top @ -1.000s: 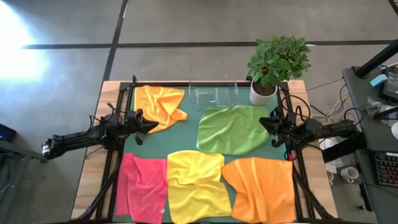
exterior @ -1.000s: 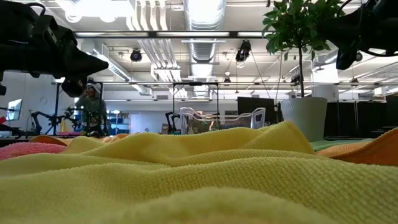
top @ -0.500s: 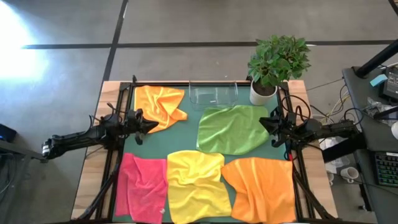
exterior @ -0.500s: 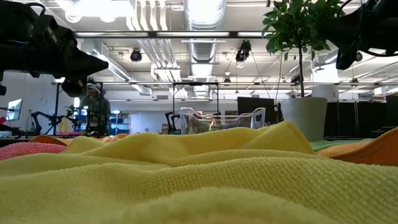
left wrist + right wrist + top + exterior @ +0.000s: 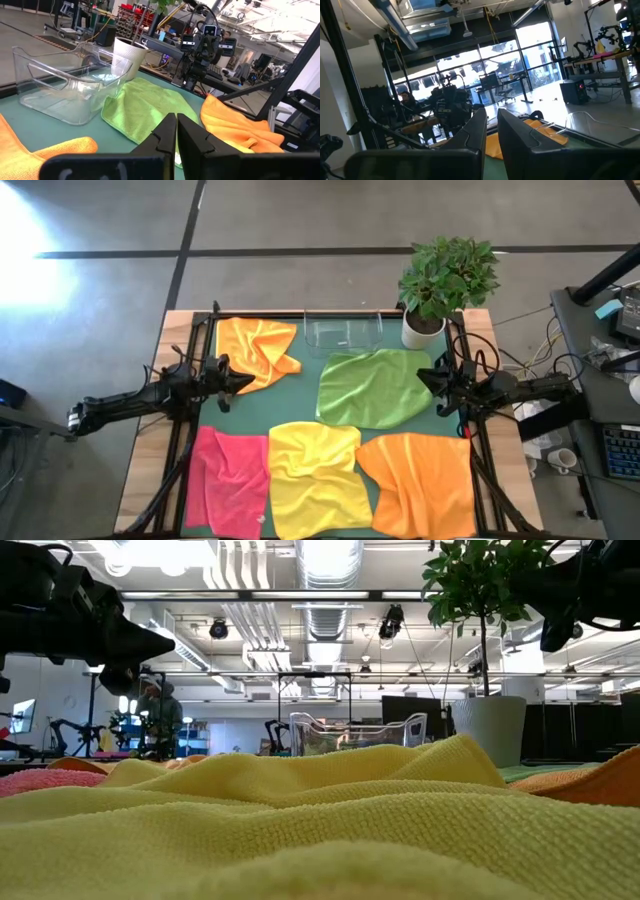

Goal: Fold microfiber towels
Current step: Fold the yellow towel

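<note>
Five towels lie spread and rumpled on the green mat: an orange one at the far left, a lime green one at the far right, and along the near edge a pink one, a yellow one and a second orange one. My left gripper hovers shut and empty beside the far orange towel. My right gripper hovers at the green towel's right edge, fingers nearly together, empty. In the low view the yellow towel fills the foreground.
A clear plastic bin stands at the far edge, with a potted plant in a white pot to its right. Black frame posts run along both table sides. A person stands in the room behind.
Both arms and all the towels have kept still. The person in the room behind has moved a little.
</note>
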Controlling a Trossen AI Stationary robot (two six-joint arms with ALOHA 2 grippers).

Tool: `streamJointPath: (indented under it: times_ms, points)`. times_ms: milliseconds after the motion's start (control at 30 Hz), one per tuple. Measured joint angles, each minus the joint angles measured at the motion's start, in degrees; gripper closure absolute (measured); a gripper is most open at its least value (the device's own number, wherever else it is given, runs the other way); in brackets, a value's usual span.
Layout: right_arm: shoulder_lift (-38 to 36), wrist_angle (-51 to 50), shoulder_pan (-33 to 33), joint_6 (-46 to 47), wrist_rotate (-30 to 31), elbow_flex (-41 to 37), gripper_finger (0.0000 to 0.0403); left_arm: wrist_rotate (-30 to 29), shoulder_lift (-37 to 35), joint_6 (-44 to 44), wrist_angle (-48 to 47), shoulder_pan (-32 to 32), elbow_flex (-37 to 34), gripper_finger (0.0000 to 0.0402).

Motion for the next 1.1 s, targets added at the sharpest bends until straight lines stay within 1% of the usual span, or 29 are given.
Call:
streamJointPath:
  times_ms: [100,200,300,433,533,633,767,833,900,1000,1100]
  points:
    - [0.0,0.01,0.0,0.0,0.0,0.0,0.0364,0.0,0.38,-0.02,0.0,-0.02,0.01,0.04]
    - [0.0,0.02,0.0,0.0,-0.01,0.0,0.0364,0.0,1.61,-0.06,-0.02,0.0,-0.01,0.0385]
    - [-0.01,0.0,0.0,0.0,0.0,0.0,0.0364,0.02,3.43,-0.09,-0.02,0.0,0.0,0.0355]
    - [-0.01,0.0,0.0,0.0,-0.02,0.01,0.0364,0.02,5.74,-0.09,0.61,-0.02,0.01,0.0301]
    - [0.01,0.0,0.0,0.0,0.0,-0.01,0.0364,0.02,7.04,-0.15,3.79,-0.02,-0.01,0.0264]
    - [0.0,0.0,0.0,0.0,-0.02,-0.01,0.0364,0.02,8.21,-1.38,7.86,-0.01,-0.01,0.024]
    - [-0.01,0.01,0.0,0.0,0.0,-0.01,0.0364,0.08,9.86,-4.51,15.49,-0.02,-0.01,0.0231]
    - [0.01,0.0,0.0,0.0,0.0,-0.01,0.0364,0.32,10.85,-4.61,21.23,-0.02,0.03,0.0231]
    - [0.01,0.02,0.0,0.0,0.0,0.01,0.0364,0.41,11.91,-4.53,24.43,-0.02,1.02,0.0231]
    - [0.0,0.01,0.0,0.0,-0.01,0.0,0.0364,0.98,13.94,-3.2,25.99,-0.02,5.5,0.0231]
    - [-0.01,0.0,0.0,0.0,-0.01,0.0,0.0364,3.88,16.73,0.45,25.75,-0.06,11.03,0.0231]
